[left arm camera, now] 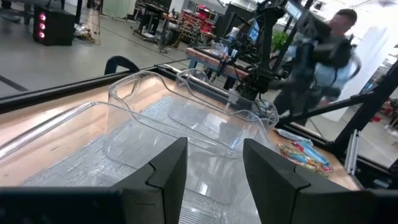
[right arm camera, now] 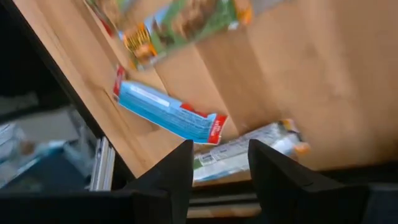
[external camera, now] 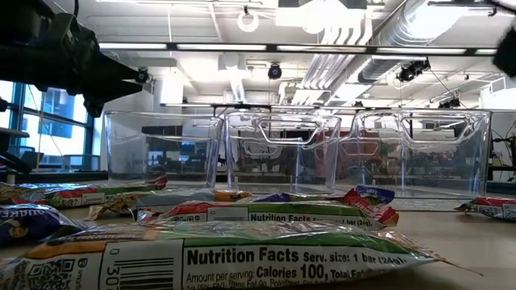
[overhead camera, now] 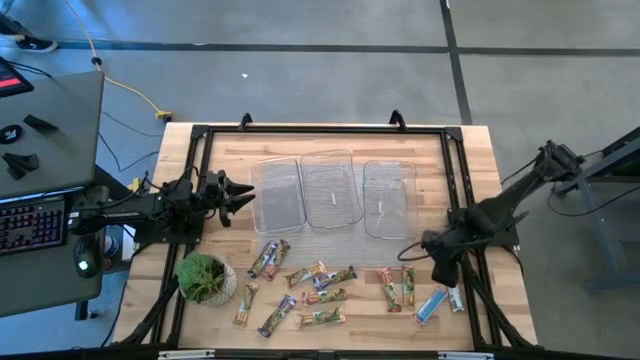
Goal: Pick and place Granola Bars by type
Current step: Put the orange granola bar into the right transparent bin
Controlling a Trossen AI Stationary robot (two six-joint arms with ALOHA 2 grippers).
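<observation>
Several granola bars lie flat along the near part of the table, among them a blue bar (overhead camera: 432,305), a pale bar (overhead camera: 456,298), green bars (overhead camera: 322,317) and purple bars (overhead camera: 268,258). My right gripper (overhead camera: 438,268) is open above the table's right side. In its wrist view (right arm camera: 219,163) the blue bar (right arm camera: 168,112) and the pale bar (right arm camera: 249,149) lie past its fingers. My left gripper (overhead camera: 243,194) is open and empty at the left tray's left end; it also shows in its own wrist view (left arm camera: 214,165).
Three clear plastic trays (overhead camera: 277,193), (overhead camera: 330,188), (overhead camera: 388,197) stand side by side at the table's middle. A potted plant (overhead camera: 205,277) stands near the left front. A black frame (overhead camera: 455,180) runs round the table. A person (left arm camera: 329,43) shows beyond the table.
</observation>
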